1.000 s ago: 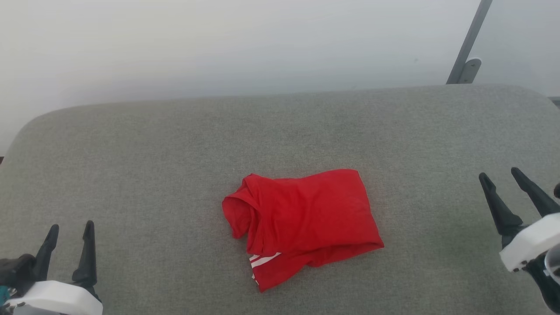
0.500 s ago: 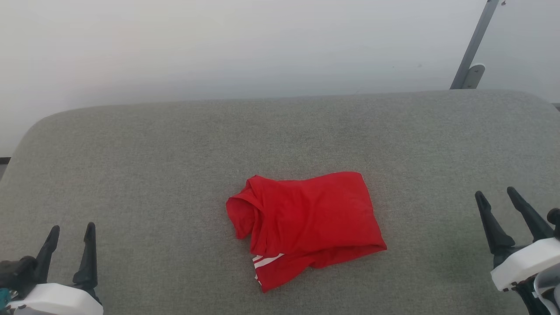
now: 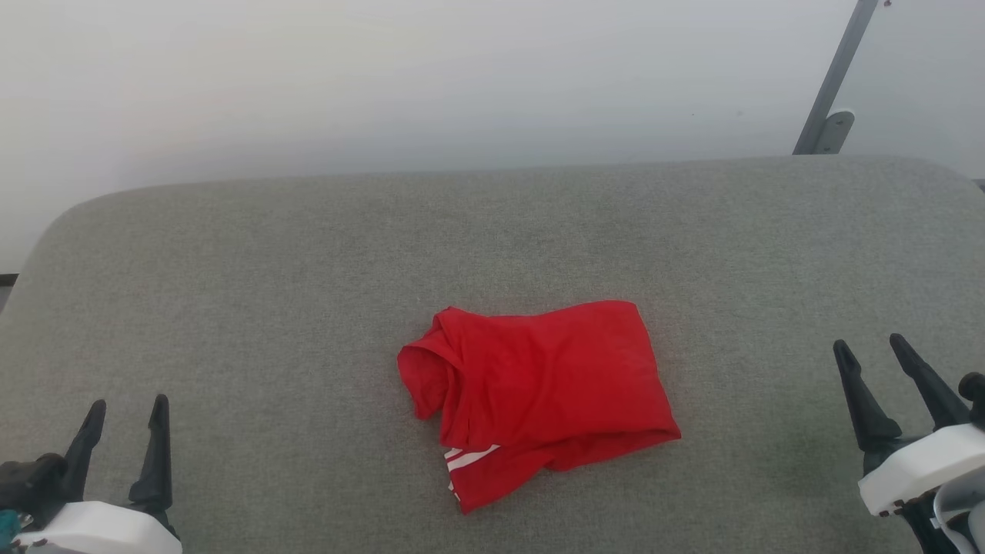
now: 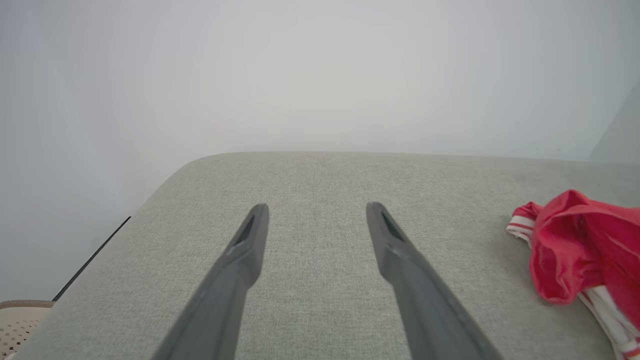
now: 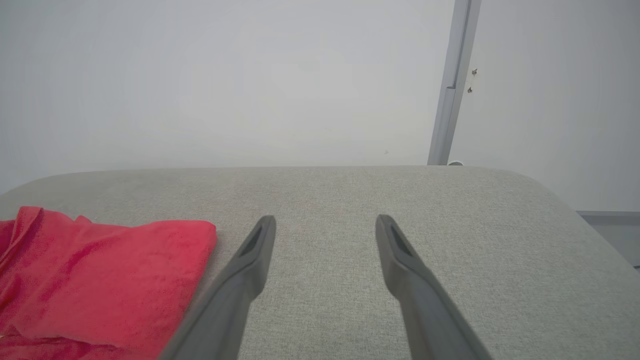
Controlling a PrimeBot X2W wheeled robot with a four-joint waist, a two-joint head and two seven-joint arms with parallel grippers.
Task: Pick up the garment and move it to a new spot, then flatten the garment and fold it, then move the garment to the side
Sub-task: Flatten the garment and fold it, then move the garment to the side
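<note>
A: Tabletop point(image 3: 231, 308)?
B: Grey, bare all round. Shirt point(image 3: 539, 385) centre frame, roughly folded, well off every edge.
A: Hands?
B: Left hand point(image 3: 128, 402) lower left, right hand point(image 3: 868, 341) lower right. Both open, empty, flanking the shirt, probably parked. Side room either way.

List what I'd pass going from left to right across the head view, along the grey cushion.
In order: left gripper → red garment → right gripper.

grey cushion point(image 3: 308, 254); white wall point(image 3: 385, 77); metal post point(image 3: 835, 77)
</note>
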